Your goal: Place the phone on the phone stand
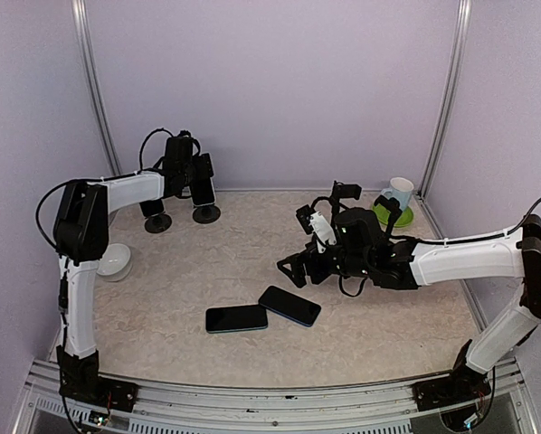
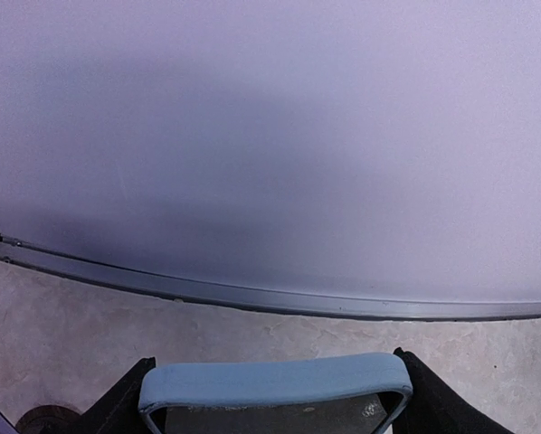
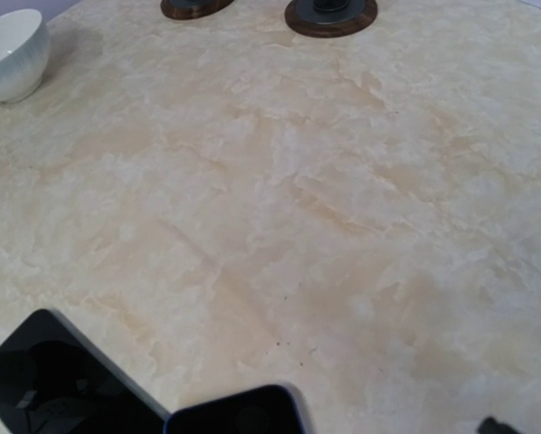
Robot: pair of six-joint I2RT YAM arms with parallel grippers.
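Right above the phone stand (image 1: 205,214), the left gripper (image 1: 196,181) squeezes the blue-edged phone (image 2: 275,380) by its sides, likely to keep it straight. Nearer than the stand, the right gripper (image 1: 298,268) waits wide open, holding nothing, by two other phones (image 1: 289,306).

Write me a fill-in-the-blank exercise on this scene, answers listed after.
1. ___ dark phones lie flat on the table.
2. The mug stands on a ___ plate.
3. The left gripper holds a phone in a light ___ case.
4. The right gripper hangs ___ and empty.
Missing words: two, green, blue, open.
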